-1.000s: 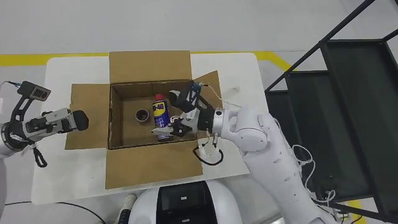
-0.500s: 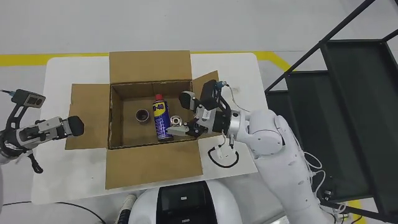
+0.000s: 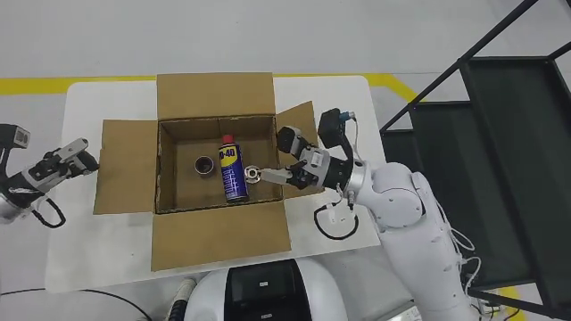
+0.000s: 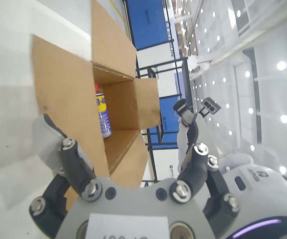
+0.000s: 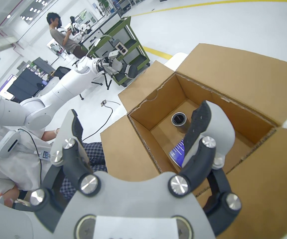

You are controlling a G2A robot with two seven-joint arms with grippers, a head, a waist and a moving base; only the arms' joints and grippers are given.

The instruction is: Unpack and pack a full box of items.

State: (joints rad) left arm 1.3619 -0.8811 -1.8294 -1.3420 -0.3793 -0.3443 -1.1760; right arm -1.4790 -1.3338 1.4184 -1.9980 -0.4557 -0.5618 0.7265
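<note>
We hold our left claw [image 3: 82, 160] at the left edge of the tabletop [image 3: 348, 98], its two fingers [image 4: 47, 135] spread wide with nothing between them. Our right arm [image 3: 397, 196] bends at the elbow, the forearm lying out toward our left side, and our right claw [image 3: 260, 176] is likewise spread, its fingers [image 5: 218, 128] empty. The two claws face each other, well apart

Robotics lab, with yellow floor lines [image 5: 208, 3] and equipment cart [image 5: 131, 48].
</note>
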